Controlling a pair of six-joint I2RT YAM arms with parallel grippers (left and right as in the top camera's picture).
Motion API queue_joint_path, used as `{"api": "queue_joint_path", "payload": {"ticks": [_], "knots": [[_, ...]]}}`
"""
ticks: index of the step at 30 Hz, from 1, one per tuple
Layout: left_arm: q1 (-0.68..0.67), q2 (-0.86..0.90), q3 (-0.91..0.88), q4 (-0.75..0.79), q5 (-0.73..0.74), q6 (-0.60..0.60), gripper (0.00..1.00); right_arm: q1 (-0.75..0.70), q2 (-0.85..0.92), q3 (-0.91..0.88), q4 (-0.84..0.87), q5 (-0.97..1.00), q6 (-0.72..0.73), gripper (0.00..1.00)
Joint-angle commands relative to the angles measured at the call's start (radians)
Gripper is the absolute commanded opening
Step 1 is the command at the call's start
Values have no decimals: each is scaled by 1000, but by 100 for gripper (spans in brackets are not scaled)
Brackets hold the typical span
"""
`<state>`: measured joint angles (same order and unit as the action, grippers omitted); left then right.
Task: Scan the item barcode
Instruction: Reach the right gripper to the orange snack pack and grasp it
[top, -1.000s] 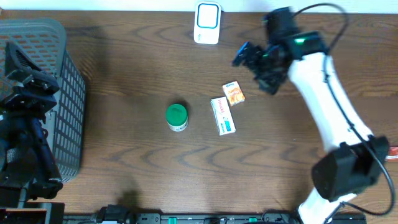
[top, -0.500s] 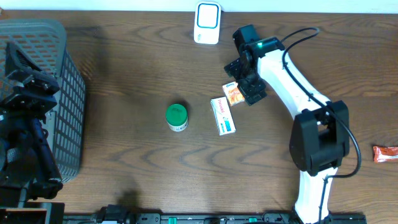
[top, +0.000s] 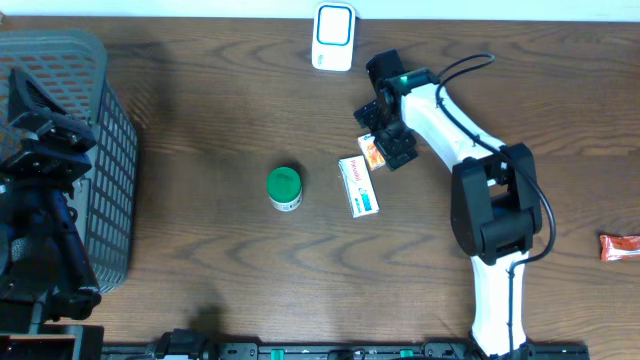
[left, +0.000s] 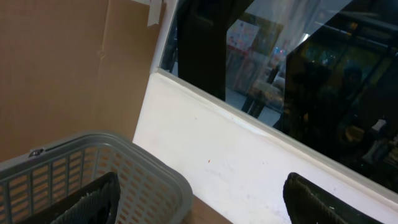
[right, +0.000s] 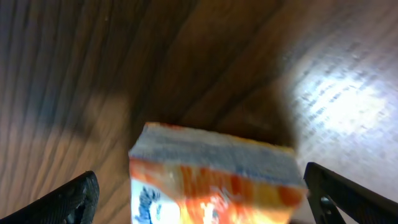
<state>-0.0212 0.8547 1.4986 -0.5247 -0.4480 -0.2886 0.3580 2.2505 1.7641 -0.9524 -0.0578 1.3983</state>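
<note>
A small orange box (top: 371, 153) lies on the wooden table, and my right gripper (top: 387, 138) hangs over it, partly covering it. In the right wrist view the orange box (right: 211, 180) fills the space between the wide-open fingers (right: 73, 200) and appears blurred; the right gripper (right: 205, 208) is open around it, and contact is unclear. A white barcode scanner (top: 333, 37) stands at the back edge. My left gripper (left: 205, 205) is open and empty above the grey basket (left: 134, 163), far from the box.
A white-and-blue box (top: 358, 186) lies just left of the orange one, and a green-lidded can (top: 284, 188) stands further left. The grey basket (top: 105, 150) fills the left side. A red packet (top: 620, 246) lies at the far right edge.
My right arm has swung left from the back right and come down over the orange box. The left arm has not moved.
</note>
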Motion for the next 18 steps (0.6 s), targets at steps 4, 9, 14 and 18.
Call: {"api": "queue_joint_path", "payload": {"ticks": [4, 9, 14, 18], "knots": [[4, -2, -3, 2, -9, -5, 84, 21, 60, -1, -2, -24, -9, 96], [4, -2, -3, 2, -9, -5, 84, 36, 69, -1, -5, -23, -28, 76], [4, -2, -3, 2, -9, -5, 84, 32, 69, -1, -7, -27, -98, 65], [4, -2, -3, 1, -9, -5, 84, 22, 68, 1, -9, -56, -176, 64]]}}
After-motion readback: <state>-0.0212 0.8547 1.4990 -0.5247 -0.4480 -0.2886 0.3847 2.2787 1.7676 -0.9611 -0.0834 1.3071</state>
